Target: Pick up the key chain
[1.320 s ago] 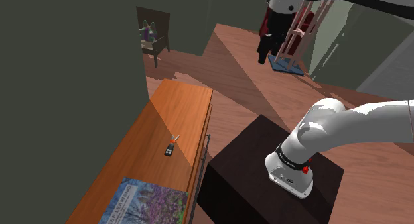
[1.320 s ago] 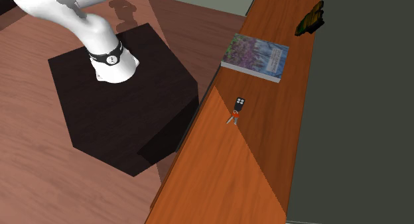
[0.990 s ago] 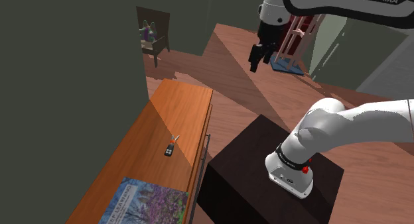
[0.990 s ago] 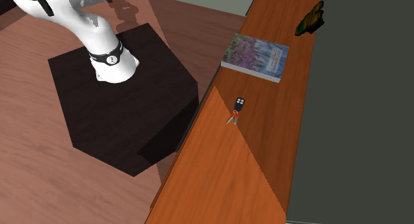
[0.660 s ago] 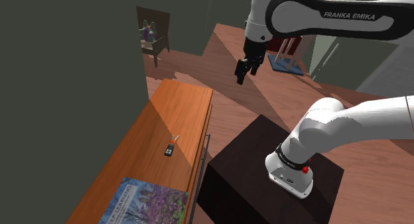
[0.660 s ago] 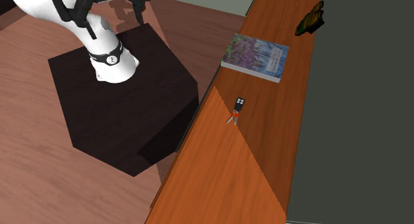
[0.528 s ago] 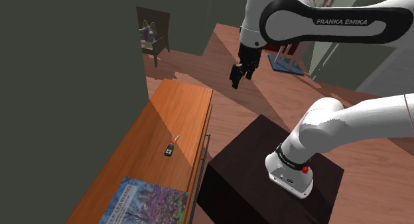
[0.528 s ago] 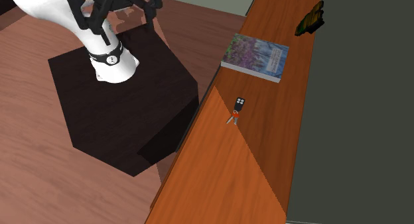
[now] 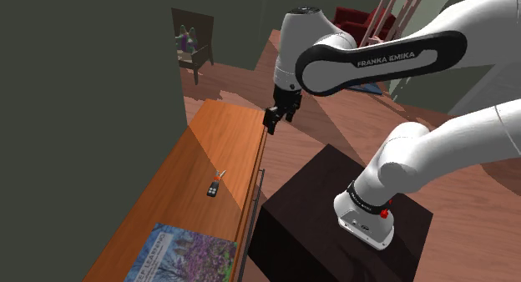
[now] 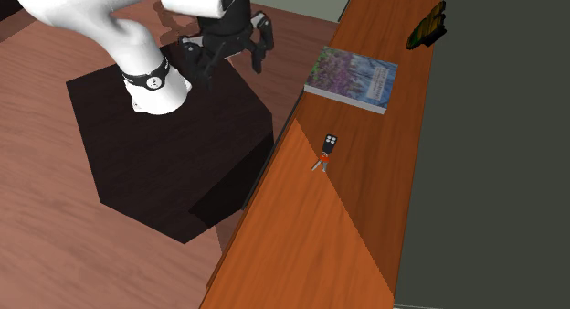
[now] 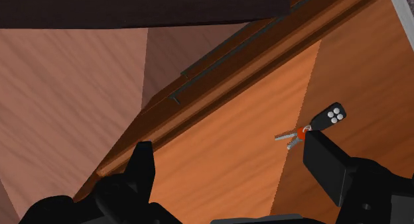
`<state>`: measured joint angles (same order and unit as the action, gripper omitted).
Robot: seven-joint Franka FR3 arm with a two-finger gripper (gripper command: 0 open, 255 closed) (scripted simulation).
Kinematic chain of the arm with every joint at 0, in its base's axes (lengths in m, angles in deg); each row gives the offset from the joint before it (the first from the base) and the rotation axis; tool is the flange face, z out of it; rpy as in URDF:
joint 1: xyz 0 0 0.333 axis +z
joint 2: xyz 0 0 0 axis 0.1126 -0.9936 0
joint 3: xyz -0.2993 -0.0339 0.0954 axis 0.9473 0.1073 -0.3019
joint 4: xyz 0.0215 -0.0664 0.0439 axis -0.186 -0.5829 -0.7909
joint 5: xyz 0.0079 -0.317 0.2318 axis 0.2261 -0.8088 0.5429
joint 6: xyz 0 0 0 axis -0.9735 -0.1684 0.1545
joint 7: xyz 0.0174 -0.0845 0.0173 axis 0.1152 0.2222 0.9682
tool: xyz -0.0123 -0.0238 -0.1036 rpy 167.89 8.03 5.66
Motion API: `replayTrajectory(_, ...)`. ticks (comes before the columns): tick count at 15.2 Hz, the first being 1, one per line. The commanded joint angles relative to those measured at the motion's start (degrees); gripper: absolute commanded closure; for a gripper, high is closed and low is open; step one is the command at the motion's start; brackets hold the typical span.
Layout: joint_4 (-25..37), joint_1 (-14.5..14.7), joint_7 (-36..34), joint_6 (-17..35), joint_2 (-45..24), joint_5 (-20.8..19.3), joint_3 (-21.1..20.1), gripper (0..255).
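The key chain (image 9: 215, 187) is a small black fob with four buttons, an orange tag and metal keys. It lies on the long wooden counter (image 9: 171, 197) near the edge that faces the stand. In the second exterior view the key chain (image 10: 327, 149) sits just below a book. My black gripper (image 9: 274, 122) hangs in the air above the counter's far end, well above the keys and apart from them. Its fingers (image 10: 260, 56) stand wide apart and hold nothing. In the wrist view the key chain (image 11: 318, 123) shows just off one fingertip of the gripper (image 11: 229, 150).
A book with a purple flower cover (image 10: 352, 76) lies on the counter beyond the keys. A small dark green object (image 10: 427, 28) sits further along. The dark box stand (image 10: 164, 152) stands beside the counter. A dark wall runs behind it, and a chair (image 9: 194, 42) stands at the back.
The arm has swung down and towards the shoulder view's left, bringing the gripper from over the far floor to above the counter's far end. The key chain has not moved.
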<state>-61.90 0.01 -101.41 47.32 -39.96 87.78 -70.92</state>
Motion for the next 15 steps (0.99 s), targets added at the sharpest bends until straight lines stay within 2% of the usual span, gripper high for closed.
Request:
replayTrajectory(1,-0.6,0.5,-1.8,4.6,-3.6,0.8,-1.9,0)
replayTrajectory(5,0.0,0.9,-5.6,12.7,-11.5,1.0,-5.5,0)
replayTrajectory(9,1.9,0.7,-10.4,20.3,-20.6,-1.0,-9.1,0)
replayTrajectory(12,4.2,0.4,-15.1,25.4,-27.9,-4.6,-11.3,0)
replayTrajectory(15,7.3,0.7,-20.9,29.6,-35.6,-10.2,-12.4,0)
